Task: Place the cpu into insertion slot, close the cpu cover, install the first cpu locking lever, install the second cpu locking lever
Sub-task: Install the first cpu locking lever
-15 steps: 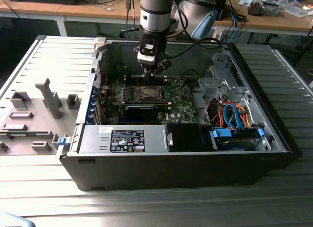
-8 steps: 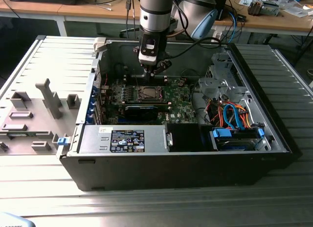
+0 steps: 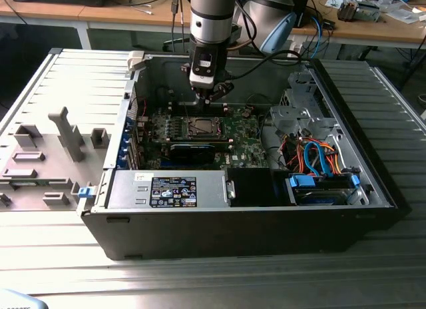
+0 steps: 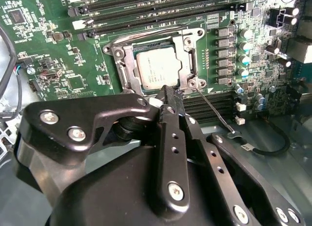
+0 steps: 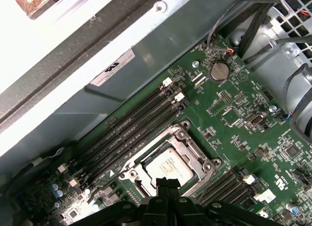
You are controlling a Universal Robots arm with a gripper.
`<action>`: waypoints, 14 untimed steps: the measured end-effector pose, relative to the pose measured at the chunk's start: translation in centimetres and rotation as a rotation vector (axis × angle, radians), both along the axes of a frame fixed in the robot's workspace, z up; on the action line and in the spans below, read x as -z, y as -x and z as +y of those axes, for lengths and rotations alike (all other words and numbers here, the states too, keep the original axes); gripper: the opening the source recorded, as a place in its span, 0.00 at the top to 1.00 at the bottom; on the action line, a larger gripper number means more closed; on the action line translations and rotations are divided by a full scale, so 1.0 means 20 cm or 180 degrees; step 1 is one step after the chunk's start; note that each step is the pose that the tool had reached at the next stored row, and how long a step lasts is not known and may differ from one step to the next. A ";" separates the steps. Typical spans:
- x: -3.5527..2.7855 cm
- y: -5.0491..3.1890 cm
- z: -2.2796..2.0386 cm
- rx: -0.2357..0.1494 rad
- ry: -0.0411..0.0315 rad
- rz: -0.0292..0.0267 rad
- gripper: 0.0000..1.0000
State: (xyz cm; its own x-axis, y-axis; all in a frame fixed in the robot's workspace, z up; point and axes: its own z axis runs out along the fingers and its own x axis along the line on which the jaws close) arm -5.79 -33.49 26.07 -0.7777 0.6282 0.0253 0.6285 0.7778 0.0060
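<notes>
- Basically, the green circuit board (image 4: 58, 65) is the landmark, lying flat in the open grey computer case (image 3: 373, 182).
- At the board's middle: the silvery-rimmed square insertion slot (image 4: 127, 76); the flat silvery-grey cpu (image 4: 157, 68) is seated inside it.
- The silvery windowed cpu cover (image 4: 187, 55) lies down around the chip, apparently closed.
- The black gripper (image 4: 165, 92) hangs just above the slot's edge, fingers pressed together, holding nothing; likely pinched narrow to push a lever.
- A thin wire lever (image 4: 214, 109) angles off the slot's corner, seemingly unlatched.

the robot's single arm (image 3: 212, 16) reaches straight down, its wrist vertical and the black pincer (image 3: 212, 96) pointing downward at its end. in the second wrist view the pincer's fingers (image 4: 171, 119) are pressed together, tips meeting in a narrow point.
</notes>
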 end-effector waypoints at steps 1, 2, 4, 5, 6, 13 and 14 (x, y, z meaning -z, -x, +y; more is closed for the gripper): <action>0.000 0.000 0.000 -0.0006 0.0000 0.0000 0.89; 0.000 0.000 0.000 -0.0010 -0.0001 0.0000 0.89; 0.000 0.000 0.000 -0.0020 -0.0002 0.0000 0.89; 0.000 0.000 0.000 -0.0024 -0.0002 0.0000 0.89; 0.000 0.000 0.000 -0.0028 -0.0003 0.0000 0.89; 0.000 0.000 0.000 -0.0074 -0.0006 0.0000 0.89; 0.000 0.000 0.000 -0.0078 -0.0006 0.0000 0.89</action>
State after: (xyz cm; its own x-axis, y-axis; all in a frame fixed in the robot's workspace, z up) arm -5.79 -33.49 26.07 -0.7928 0.6089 0.0265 0.6093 0.7929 0.0075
